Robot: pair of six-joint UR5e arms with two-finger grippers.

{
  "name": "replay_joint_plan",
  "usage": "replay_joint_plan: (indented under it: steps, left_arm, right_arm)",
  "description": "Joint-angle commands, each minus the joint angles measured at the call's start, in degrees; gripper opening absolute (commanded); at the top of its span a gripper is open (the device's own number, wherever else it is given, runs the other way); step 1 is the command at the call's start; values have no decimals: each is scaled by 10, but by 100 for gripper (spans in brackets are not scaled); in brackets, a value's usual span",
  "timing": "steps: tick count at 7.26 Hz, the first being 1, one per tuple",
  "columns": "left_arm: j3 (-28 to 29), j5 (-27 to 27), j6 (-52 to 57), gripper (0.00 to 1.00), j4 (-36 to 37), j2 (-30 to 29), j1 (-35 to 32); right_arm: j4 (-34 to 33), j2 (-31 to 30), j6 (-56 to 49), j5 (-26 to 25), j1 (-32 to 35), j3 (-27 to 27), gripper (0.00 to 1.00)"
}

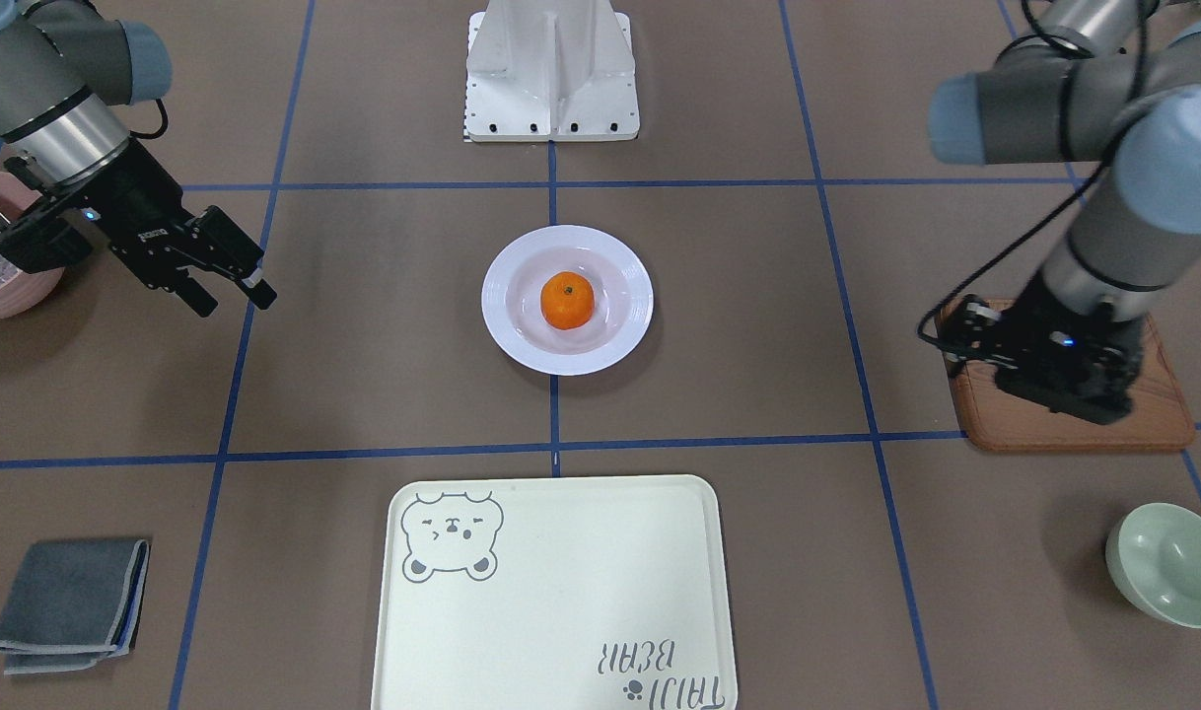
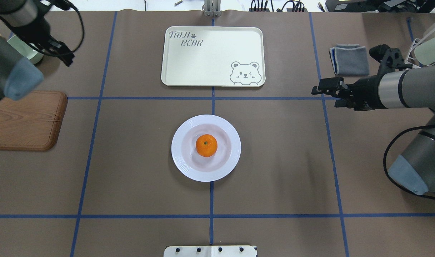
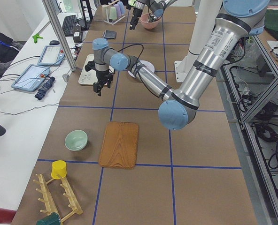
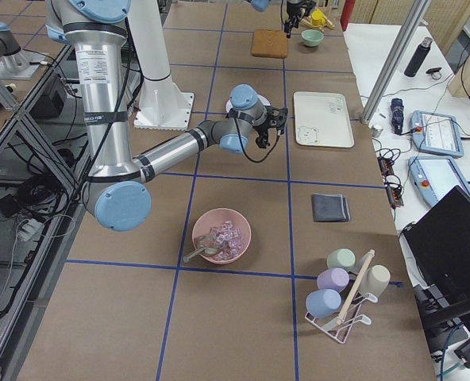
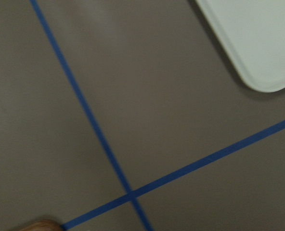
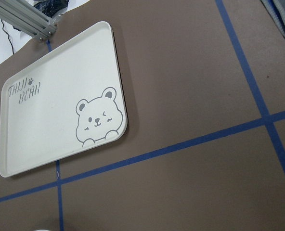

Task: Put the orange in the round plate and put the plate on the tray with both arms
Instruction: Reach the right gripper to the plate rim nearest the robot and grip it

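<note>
The orange (image 1: 567,300) (image 2: 206,145) lies in the middle of the white round plate (image 1: 507,335) (image 2: 180,160), which rests on the table's centre. Beyond it, the cream tray (image 1: 561,611) (image 2: 210,60) (image 6: 51,120) with the bear drawing holds nothing. My right gripper (image 1: 234,298) (image 2: 324,95) hovers open and empty, well off to the plate's side. Over by the wooden board (image 1: 1064,429), my left gripper (image 1: 1059,380) (image 2: 65,57) points down with its fingers hidden. In the left wrist view a tray corner (image 5: 258,43), tape lines and an edge of the wooden board show.
The wooden board (image 2: 24,121) lies under the left arm, with a pale green bowl (image 1: 1167,562) near it. A pink bowl (image 1: 9,286) and a folded grey cloth (image 1: 68,602) sit on the right arm's side. The white fixed base (image 1: 551,79) stands behind the plate.
</note>
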Motion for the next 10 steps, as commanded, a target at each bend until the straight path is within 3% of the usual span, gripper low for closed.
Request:
replay_joint_plan:
  steps: [1,2,4,6,7,8,10]
  left_arm:
    - [31,-62,87,100,19,73,-98]
    - [47,-64,124,100,-10,110,-142]
    - [146,-88,114,100,-131,144,-233]
    - [145,-136,128,100,-153,193,-250]
    - [145,-136,128,100,-153,197,-250]
    - [146,-136,128,100,-153,198,-251]
    - [149,-135,128,100,-153,198,-251]
  right_arm:
    - [4,30,73,-84,-55,3,99]
    - [4,38,81,-103,-70,4,99]
    - [4,42,112,-154,-113,20,99]
    - [3,41,163,-241,-188,38,99]
    - [3,41,205,-325,-250,38,99]
    - [-1,42,237,-364,-298,32,98]
    - [-5,59,310,-366,-342,2,95]
